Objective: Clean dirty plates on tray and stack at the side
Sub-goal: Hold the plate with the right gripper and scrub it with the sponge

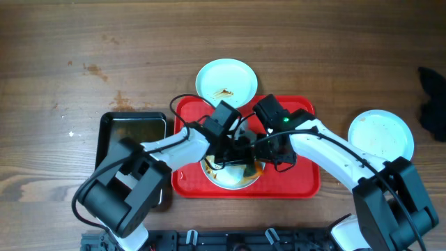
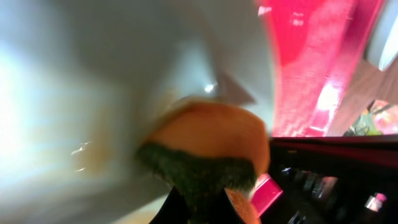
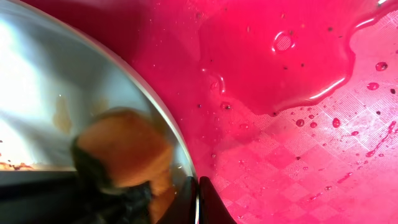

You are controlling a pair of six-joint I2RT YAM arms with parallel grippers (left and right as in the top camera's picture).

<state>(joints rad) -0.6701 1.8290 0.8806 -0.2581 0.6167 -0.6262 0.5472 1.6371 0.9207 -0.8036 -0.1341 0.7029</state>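
A pale plate (image 1: 230, 180) with brown sauce lies at the front of the red tray (image 1: 306, 178), half hidden by both grippers. My left gripper (image 1: 233, 150) is shut on an orange sponge with a green scouring side (image 2: 211, 143) and presses it onto the plate (image 2: 93, 93). My right gripper (image 3: 198, 199) is shut on the plate's rim (image 3: 155, 118), and the sponge (image 3: 124, 155) shows beside it. A second plate (image 1: 225, 82) with a brown smear sits on the table just behind the tray. A third plate (image 1: 380, 134) sits on the table to the right.
A black glossy tray (image 1: 132, 139) lies left of the red tray. A dark object (image 1: 432, 97) sits at the right edge of the table. A puddle of liquid and droplets (image 3: 273, 56) wets the red tray floor (image 3: 298, 155).
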